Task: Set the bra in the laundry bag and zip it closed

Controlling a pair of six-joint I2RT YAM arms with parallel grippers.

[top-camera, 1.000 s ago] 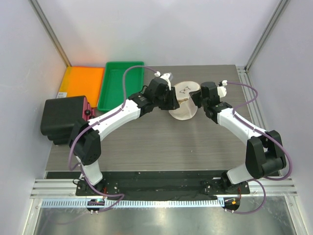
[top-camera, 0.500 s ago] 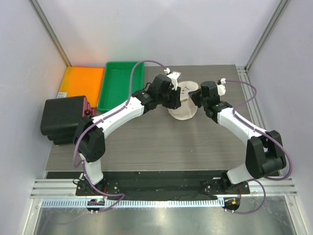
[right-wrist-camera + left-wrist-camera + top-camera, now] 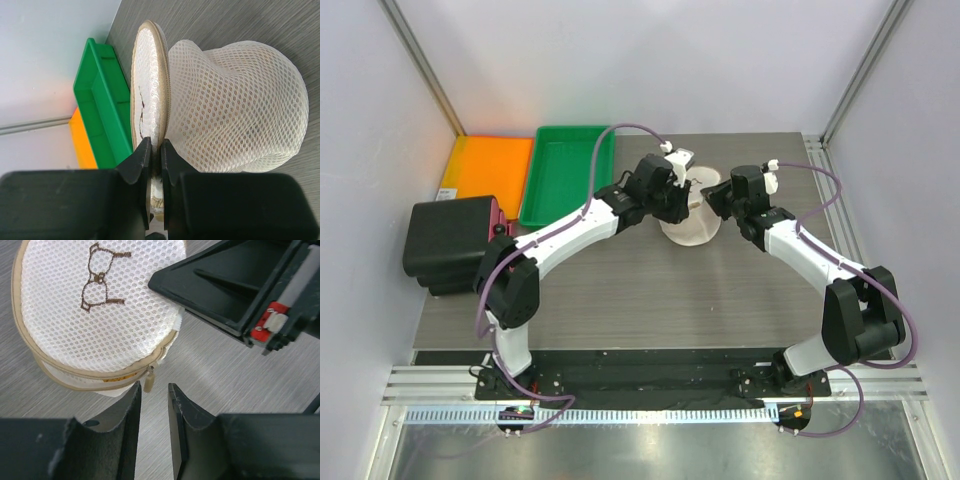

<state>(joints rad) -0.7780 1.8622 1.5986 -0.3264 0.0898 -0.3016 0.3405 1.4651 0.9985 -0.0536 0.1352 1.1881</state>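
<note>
From above, the laundry bag (image 3: pixel 692 222) sits toward the far middle of the desk (image 3: pixel 620 290), a cream mesh pouch crowded by the left arm (image 3: pixel 570 228) and the right arm (image 3: pixel 805 255). Their jaws are too small to judge here.

At the left wrist, the round lid (image 3: pixel 100 305) bears a brown stitched outline. The tan zipper pull (image 3: pixel 149 380) hangs just beyond the left jaws, which stand slightly spread on nothing. A yellow sliver (image 3: pixel 119 380) shows in the zipper gap (bra or label, I cannot tell).

At the right wrist, the right jaws pinch the lid's rim. The mesh body bulges beside it, and its contents are unreadable.
</note>
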